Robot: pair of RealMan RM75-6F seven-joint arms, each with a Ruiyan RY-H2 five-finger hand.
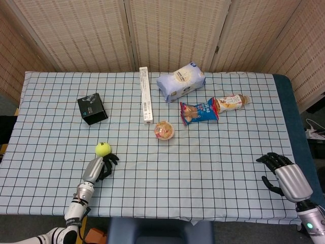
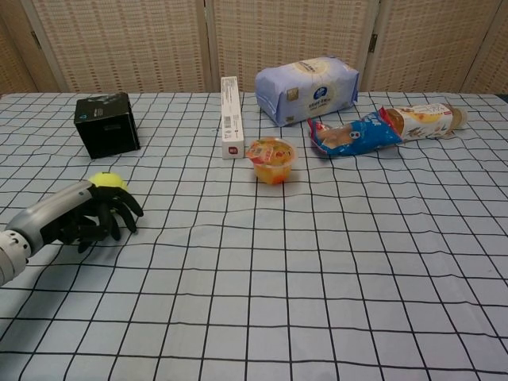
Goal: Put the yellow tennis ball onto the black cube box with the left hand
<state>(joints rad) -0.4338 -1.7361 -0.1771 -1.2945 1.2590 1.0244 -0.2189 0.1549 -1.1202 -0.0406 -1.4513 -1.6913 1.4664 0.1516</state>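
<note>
Left hand (image 2: 83, 213) shows a smooth silver-grey shell across its back, with black jointed fingers (image 2: 119, 208) coming out of the front edge. Behind it, a silver ribbed wrist collar (image 1: 79, 194) leads into a pale, whitish forearm (image 1: 61, 236). Over on the other side, the right hand (image 1: 285, 175) has the same build: a broad, ridged silver-grey back plate and black segmented fingers. Its wrist (image 1: 312, 223) is grey metal, and a small green light glows there.
</note>
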